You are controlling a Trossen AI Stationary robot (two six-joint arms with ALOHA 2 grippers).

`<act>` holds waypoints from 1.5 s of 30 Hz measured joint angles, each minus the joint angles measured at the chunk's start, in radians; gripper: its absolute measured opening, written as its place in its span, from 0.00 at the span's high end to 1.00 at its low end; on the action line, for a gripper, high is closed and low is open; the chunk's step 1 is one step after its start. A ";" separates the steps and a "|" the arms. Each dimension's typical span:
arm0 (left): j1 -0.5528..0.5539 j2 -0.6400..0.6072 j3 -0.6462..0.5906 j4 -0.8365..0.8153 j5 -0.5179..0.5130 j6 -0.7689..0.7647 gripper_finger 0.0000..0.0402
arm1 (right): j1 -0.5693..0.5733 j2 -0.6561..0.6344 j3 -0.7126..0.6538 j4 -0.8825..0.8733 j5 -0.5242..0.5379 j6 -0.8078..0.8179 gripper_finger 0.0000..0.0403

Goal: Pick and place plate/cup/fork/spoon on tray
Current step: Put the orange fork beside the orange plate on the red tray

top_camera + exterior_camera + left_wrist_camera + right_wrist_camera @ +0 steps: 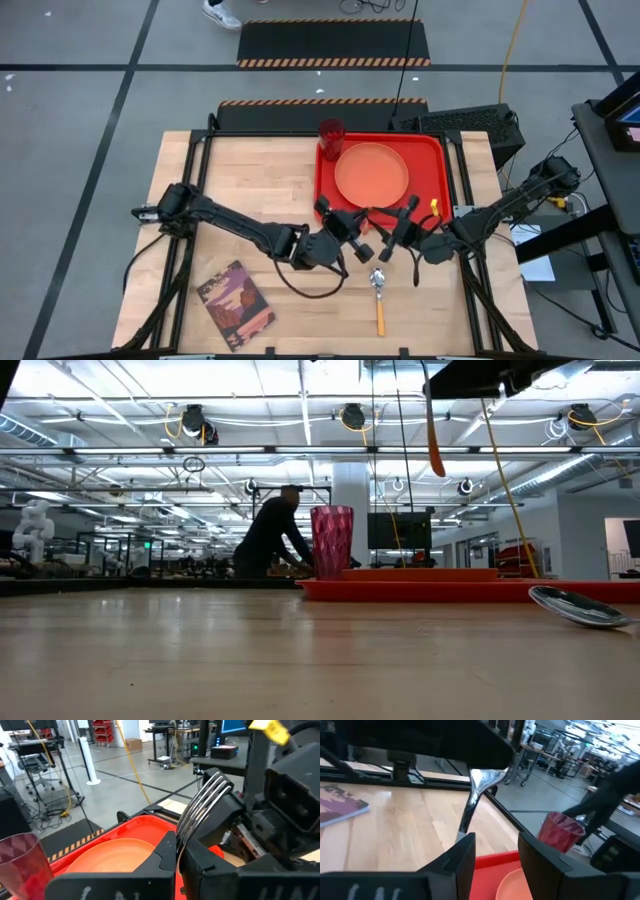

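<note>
The fork sticks out of my shut left gripper, tines pointing away past the fingers. Its orange handle hangs down in the low view. My left gripper is above the near edge of the red tray. My right gripper is close beside it, open and empty. The orange plate lies in the tray. The dark red cup stands upright in its far left corner. The spoon lies flat on the table near the tray's front. My left gripper pinches the fork's head, at the lower part of the tines, between its two fingers. The tines stick out beyond the fingertips and the handle hangs below. The fork is lifted clear of the table and the tray.
A maroon patterned book lies at the near left of the table. A person bends over in the room beyond the far edge. Bare wood lies left of the tray.
</note>
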 joint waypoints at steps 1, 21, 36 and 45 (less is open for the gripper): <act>-0.004 0.000 0.000 0.009 0.001 0.007 0.98 | 0.000 0.002 0.000 0.011 -0.007 -0.011 0.64; -0.063 -0.029 0.000 0.049 -0.181 0.144 0.99 | 0.081 0.019 -0.001 0.187 0.139 -0.180 0.64; -0.009 -0.029 0.000 0.094 -0.004 0.084 0.99 | 0.061 0.070 -0.001 0.238 0.125 -0.231 0.64; -0.001 -0.020 0.000 0.103 0.024 0.050 0.99 | 0.058 0.106 0.000 0.245 0.210 -0.230 0.68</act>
